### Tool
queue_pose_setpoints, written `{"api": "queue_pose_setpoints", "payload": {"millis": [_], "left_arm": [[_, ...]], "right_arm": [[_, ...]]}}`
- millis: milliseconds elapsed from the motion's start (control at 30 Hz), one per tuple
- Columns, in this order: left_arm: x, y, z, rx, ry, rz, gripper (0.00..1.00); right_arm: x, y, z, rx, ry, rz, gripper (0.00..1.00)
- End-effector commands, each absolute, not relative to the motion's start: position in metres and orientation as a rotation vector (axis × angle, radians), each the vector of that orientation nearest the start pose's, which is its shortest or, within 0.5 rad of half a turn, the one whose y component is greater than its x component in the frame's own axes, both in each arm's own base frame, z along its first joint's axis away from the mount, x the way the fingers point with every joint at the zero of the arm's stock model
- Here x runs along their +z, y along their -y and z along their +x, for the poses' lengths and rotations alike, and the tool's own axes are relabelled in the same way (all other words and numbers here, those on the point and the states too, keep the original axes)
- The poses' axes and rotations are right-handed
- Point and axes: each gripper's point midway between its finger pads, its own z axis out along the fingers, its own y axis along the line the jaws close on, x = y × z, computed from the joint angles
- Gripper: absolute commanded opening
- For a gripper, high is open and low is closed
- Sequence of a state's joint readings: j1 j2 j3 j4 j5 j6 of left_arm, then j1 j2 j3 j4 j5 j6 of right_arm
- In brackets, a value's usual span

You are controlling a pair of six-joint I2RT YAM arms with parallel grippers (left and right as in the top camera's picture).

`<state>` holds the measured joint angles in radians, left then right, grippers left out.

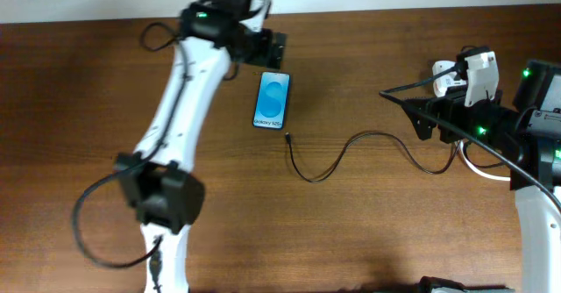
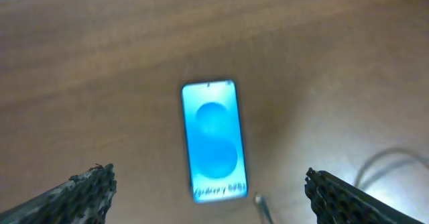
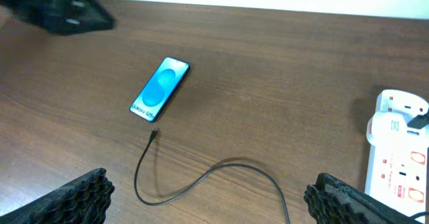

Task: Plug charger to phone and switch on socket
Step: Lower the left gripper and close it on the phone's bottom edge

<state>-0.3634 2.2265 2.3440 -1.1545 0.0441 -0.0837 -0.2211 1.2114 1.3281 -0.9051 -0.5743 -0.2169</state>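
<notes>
The phone (image 1: 272, 100) lies flat on the wooden table, blue screen up; it also shows as phone (image 2: 213, 140) and phone (image 3: 160, 88). The charger (image 1: 386, 136) is a thin black cable that snakes across the table. Its plug tip (image 1: 287, 136) rests just off the phone's near end, apart from it. The white socket (image 3: 394, 158) with red marks sits at the right, mostly hidden under my right arm in the overhead view. My left gripper (image 2: 209, 187) hovers open above the phone. My right gripper (image 3: 211, 192) stands open above the cable's loop (image 3: 201, 180).
A white cord (image 1: 484, 172) curls by the right arm's gripper. The left arm (image 1: 180, 109) stretches diagonally over the table's left half. The table's far edge (image 1: 368, 12) meets a pale wall.
</notes>
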Motion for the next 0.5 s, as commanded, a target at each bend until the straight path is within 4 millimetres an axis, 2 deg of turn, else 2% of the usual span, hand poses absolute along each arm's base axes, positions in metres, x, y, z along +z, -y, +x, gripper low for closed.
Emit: {"api": "queue_pose_setpoints", "payload": {"millis": [0, 233, 367, 467], "left_arm": [[0.155, 0.208, 0.515, -0.064, -2.651, 0.318, 0.99], [0.096, 0.236, 0.518, -0.059, -2.707, 0.368, 0.99], [0.068, 0.237, 0.515, -0.048, -2.765, 0.339, 0.99], [0.057, 0.236, 0.513, -0.036, -2.787, 0.344, 0.99]], "right_arm": [[0.3, -0.022, 0.33, 0.443, -2.217, -0.283, 0.98], [0.299, -0.023, 0.329, 0.447, -2.225, -0.281, 0.98], [0.298, -0.023, 0.328, 0.449, -2.231, -0.279, 0.98], [0.298, -0.023, 0.328, 0.45, -2.231, -0.279, 0.98]]}}
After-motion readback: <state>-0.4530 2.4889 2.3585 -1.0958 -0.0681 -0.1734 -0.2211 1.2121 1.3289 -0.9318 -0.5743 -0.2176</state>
